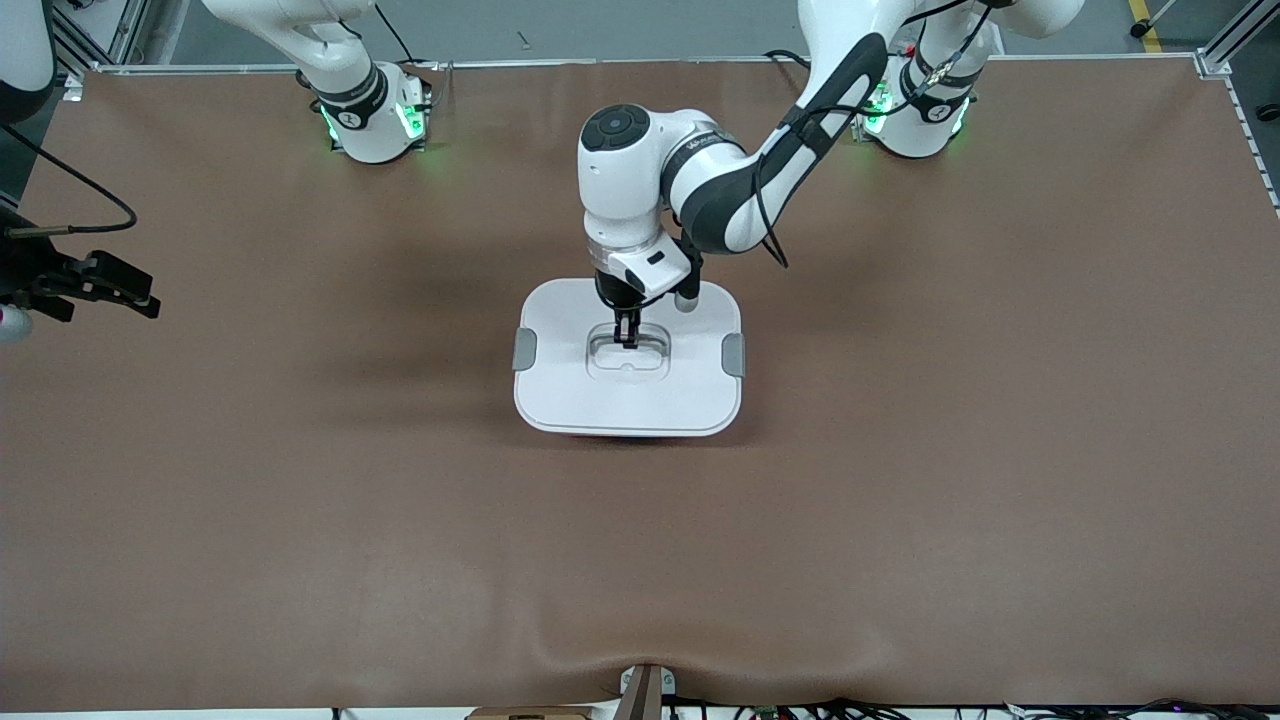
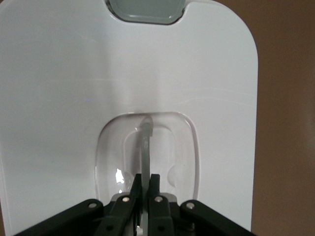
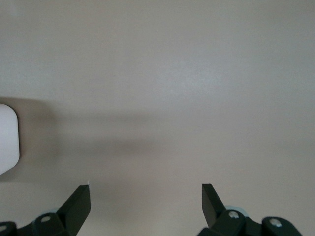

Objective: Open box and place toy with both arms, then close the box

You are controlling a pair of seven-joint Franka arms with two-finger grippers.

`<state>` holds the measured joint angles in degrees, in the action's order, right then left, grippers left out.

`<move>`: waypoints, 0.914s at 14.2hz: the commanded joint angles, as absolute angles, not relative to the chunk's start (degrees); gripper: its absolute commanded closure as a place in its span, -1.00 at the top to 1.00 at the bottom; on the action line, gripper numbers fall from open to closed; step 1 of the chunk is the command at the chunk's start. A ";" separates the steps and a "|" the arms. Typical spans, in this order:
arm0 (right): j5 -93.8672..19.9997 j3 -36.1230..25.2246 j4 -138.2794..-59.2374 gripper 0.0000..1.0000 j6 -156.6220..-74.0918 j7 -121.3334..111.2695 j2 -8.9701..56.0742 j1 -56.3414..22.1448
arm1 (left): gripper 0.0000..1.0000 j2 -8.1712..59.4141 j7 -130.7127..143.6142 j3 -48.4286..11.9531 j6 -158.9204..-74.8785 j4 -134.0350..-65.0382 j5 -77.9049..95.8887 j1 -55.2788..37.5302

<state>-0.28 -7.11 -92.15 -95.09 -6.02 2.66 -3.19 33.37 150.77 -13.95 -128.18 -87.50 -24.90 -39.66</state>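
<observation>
A wide brown matte table covering is lying flat across the whole work surface, and it is puckering slightly into a shallow wrinkle at the middle of its edge nearest the front camera. A small grey metal bracket is sticking up at that same edge, with a bunch of dark cables running along the rim beside it toward the left arm's end of the table. Silver aluminium frame rails are bordering the corners of the table by the bases, and a grey floor is showing past them.
</observation>
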 commanded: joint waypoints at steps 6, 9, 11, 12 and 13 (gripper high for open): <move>-0.79 -7.29 -91.67 1.00 -94.57 -6.33 2.29 -4.04 | 1.00 31.12 150.47 -13.80 -127.71 -87.72 -24.87 -39.38; -0.79 -7.29 -91.67 1.00 -94.66 -6.42 2.29 -4.04 | 1.00 29.01 148.98 -14.06 -122.19 -84.65 -23.91 -39.20; -0.79 -7.29 -91.67 1.00 -94.66 -6.42 2.29 -4.04 | 1.00 25.77 140.33 -14.24 -118.67 -84.02 -19.45 -37.54; -0.79 -7.29 -91.58 1.00 -94.66 -6.42 2.29 -4.04 | 1.00 23.40 134.97 -14.06 -117.17 -84.02 -15.94 -36.57; -0.79 -7.29 -91.50 1.00 -94.75 -6.42 2.29 -4.04 | 1.00 21.03 129.17 -13.98 -114.98 -84.02 -13.12 -34.74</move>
